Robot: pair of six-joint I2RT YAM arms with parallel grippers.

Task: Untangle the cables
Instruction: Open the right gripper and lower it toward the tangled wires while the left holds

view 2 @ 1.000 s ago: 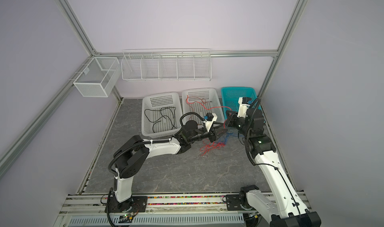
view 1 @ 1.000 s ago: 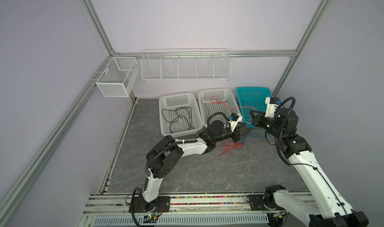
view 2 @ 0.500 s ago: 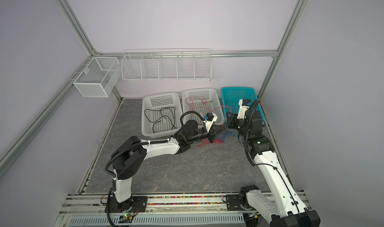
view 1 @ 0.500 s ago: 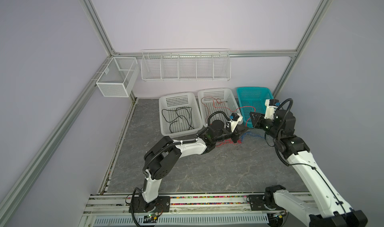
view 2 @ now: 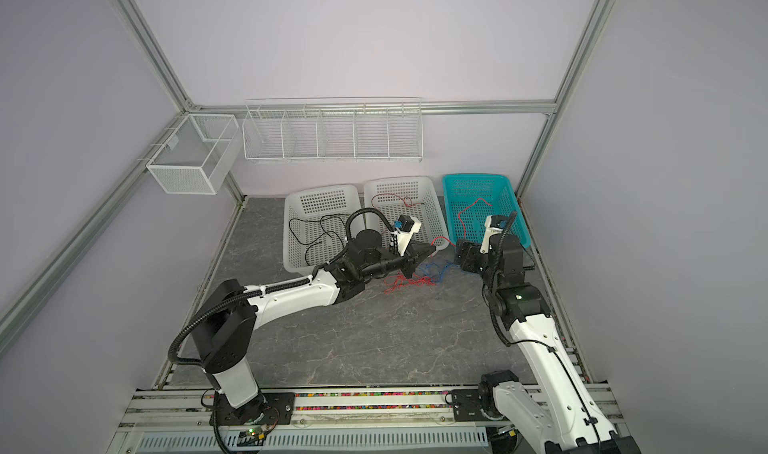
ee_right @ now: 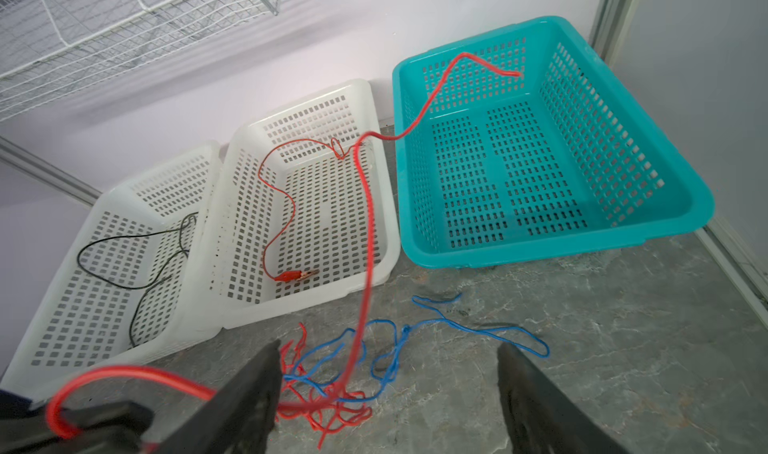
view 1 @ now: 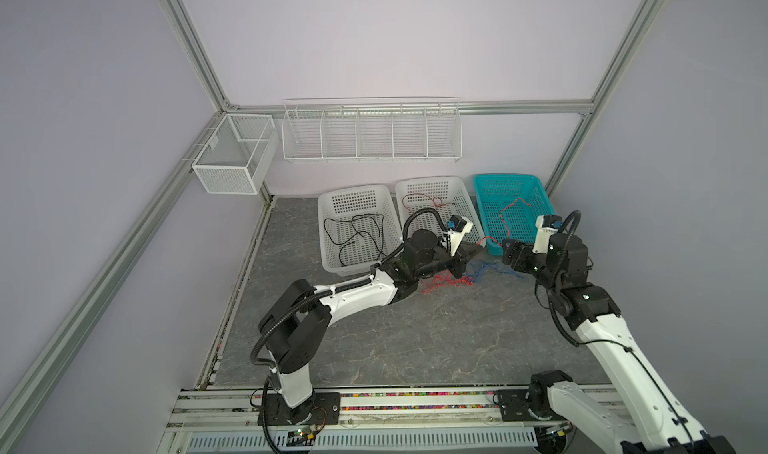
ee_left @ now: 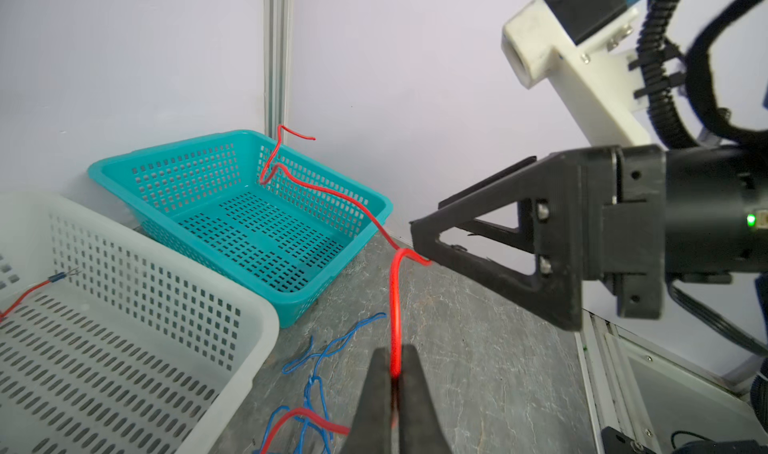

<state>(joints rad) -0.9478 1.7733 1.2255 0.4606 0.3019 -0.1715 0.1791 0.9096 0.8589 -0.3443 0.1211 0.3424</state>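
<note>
Left hand [ee_left: 392, 362] clamped on red cable [ee_left: 395, 306]. Cable arcs over teal basket [ee_right: 540, 254] rim, free end above basket. Right hand [ee_right: 388, 348] spread wide, holding nothing; cable possibly brushes one fingertip, hard to tell. Red-blue tangle [ee_right: 332, 393] on surface [ee_right: 582, 389], just beside white basket [ee_right: 390, 260].

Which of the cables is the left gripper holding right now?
The thick red cable, pinched in the shut left gripper and trailing into the teal basket; the blue cable lies loose on the table.
</note>
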